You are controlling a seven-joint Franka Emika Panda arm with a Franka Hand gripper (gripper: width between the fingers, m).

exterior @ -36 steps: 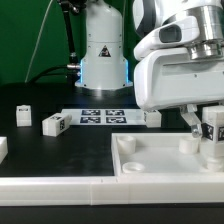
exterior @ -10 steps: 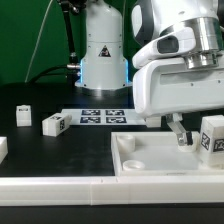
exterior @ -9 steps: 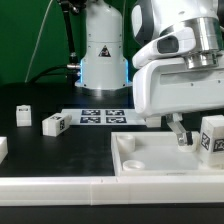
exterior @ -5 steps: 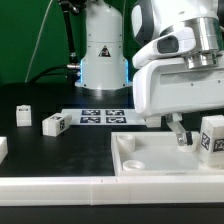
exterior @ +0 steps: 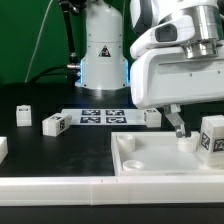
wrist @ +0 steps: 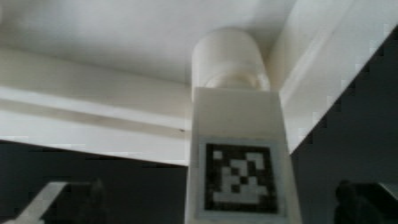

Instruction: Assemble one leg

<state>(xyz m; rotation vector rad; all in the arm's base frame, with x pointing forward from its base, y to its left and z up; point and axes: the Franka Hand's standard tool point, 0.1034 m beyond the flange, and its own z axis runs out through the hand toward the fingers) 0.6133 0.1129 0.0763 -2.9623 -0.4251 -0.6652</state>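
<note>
White plastic makes up the square tray (exterior: pixel 160 158), which lies on the black tabletop (exterior: pixel 70 150) by its near edge, toward the exterior view's right. The one thing standing in it is the leg (exterior: pixel 211 136), upright at the tray's near corner on that side, with its tag facing out. Whether it sits home in the corner socket I cannot tell.

My arm comes down from above over that end of the tray, and one finger (exterior: pixel 177 122) reaches down near the leg without touching it. My gripper (wrist: pixel 210 198) is released. In the wrist view both dark fingertips (wrist: pixel 54 200) stand spread wide, one on each side of the leg and clear of its faces.

Only the wrist view shows the rounded socket at the leg's corner against the tray's white wall. Only the exterior view shows the spare blocks (exterior: pixel 53 124) lying loose toward the tabletop's left edge, and the marker board (exterior: pixel 100 117) toward the far edge.
</note>
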